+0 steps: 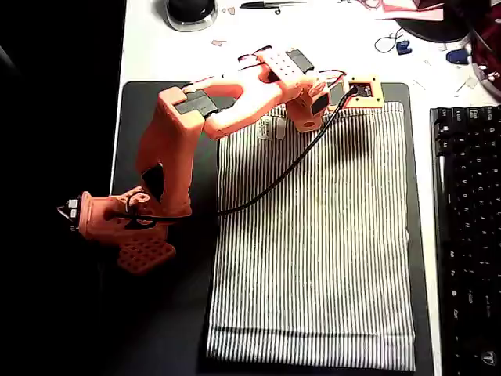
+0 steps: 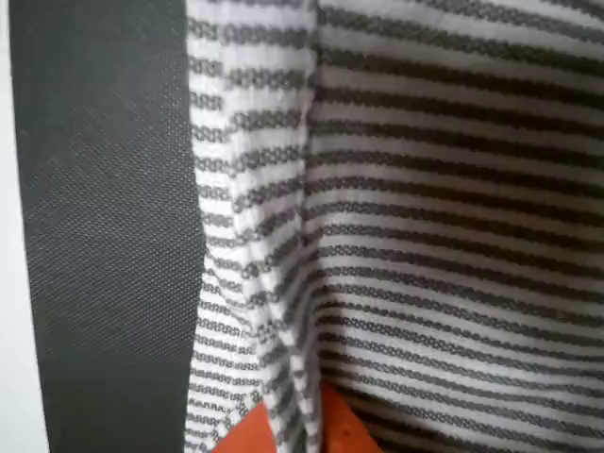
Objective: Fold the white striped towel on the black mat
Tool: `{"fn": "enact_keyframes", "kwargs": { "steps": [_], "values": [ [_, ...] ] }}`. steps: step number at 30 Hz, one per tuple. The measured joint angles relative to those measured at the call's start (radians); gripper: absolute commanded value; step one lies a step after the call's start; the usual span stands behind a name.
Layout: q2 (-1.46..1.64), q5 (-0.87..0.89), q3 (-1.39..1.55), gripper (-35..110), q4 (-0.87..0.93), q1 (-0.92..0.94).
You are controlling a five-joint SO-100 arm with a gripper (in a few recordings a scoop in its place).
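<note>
Orange plastic reaches across a pinstriped cloth: the arm [image 1: 196, 125] stretches from its base at the left of the overhead view to the far hem of the white striped towel [image 1: 313, 251], which lies spread nearly flat on the black mat [image 1: 156, 329] atop a white desk [image 1: 149, 47]. The gripper [image 1: 309, 110] sits low over the top edge of the cloth, close to the small white label [image 1: 270, 127], seemingly placed there because a fold begins by lifting one hem and carrying it toward the opposite one.

From the wrist view, the hem of the towel is bunched into a raised ridge with an orange jaw tip [image 2: 321, 429] showing beneath it at the bottom, which suggests the cloth is pinched or about to be pinched; whether the jaws are fully clamped on the fabric cannot be told from these pictures. A strip of bare mat runs down the left side of that view beside the hem.

The towel covers most of the mat's right half, its near edge reaching almost to the mat's lower border, so no fold appears made yet. A black keyboard [image 1: 470, 235] lies just beyond the mat on the right, and the arm's cable [image 1: 274, 184] trails across the cloth, a likely snag if the hem is drawn back over it.
</note>
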Motion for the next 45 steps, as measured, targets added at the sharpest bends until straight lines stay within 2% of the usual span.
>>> {"fn": "enact_keyframes", "kwargs": {
  "steps": [15, 25, 38, 45],
  "values": [
    [0.170, -0.003, -0.005, 0, 0.152, 0.055],
    [0.370, -0.100, -0.006, 0, 0.328, 0.183],
    [0.640, -0.394, 0.043, 0, 0.485, 0.600],
    [0.629, -0.598, 0.051, 0, 0.407, 0.902]
  ]
}}
